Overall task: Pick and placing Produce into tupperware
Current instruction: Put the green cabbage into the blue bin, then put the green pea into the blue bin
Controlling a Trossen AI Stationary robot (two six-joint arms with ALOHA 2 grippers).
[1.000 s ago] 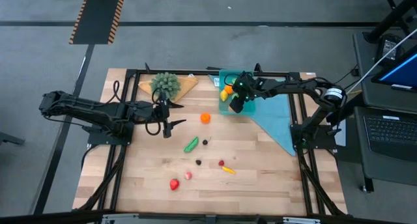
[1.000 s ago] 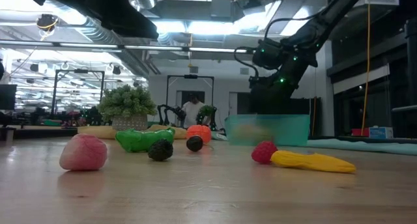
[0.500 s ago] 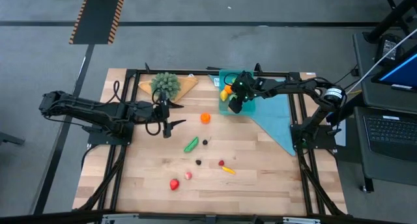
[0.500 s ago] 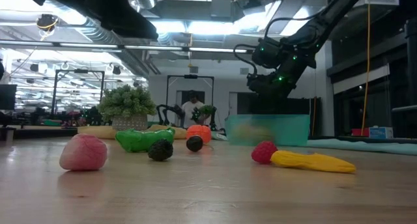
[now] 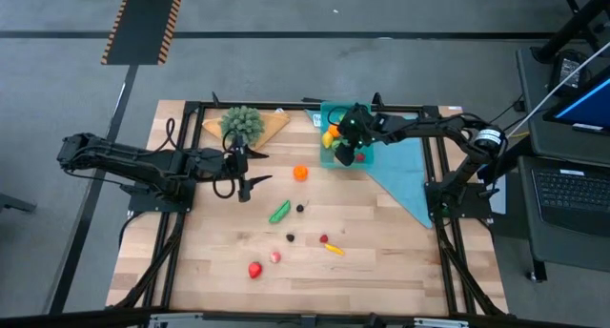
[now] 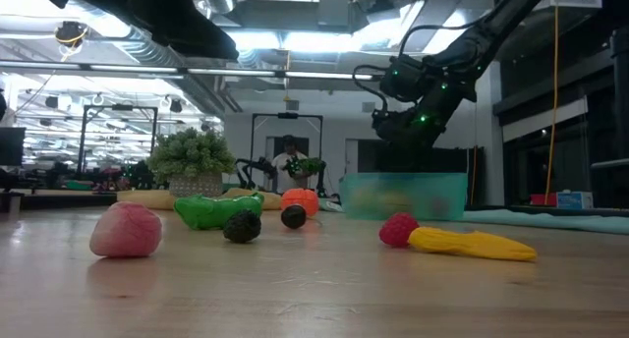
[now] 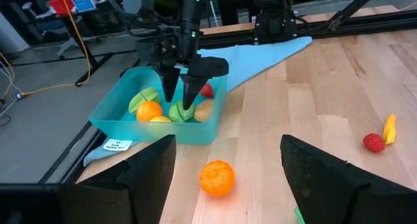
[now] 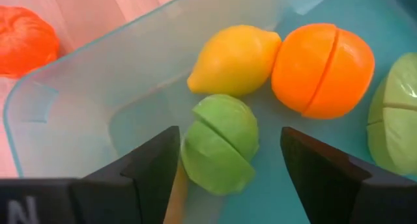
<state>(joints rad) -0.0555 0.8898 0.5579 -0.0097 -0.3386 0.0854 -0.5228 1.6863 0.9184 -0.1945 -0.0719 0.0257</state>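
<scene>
Toward the surface's near edge lie loose produce pieces: a red one, a yellow one and a green pod. The left gripper waits spread and empty at mid-left. By the far edge, the right gripper hangs released inside the tupperware, directly over a green piece beside a lemon.

Tupperware crowded w/ produce; table centre has loose pieces too.
</scene>
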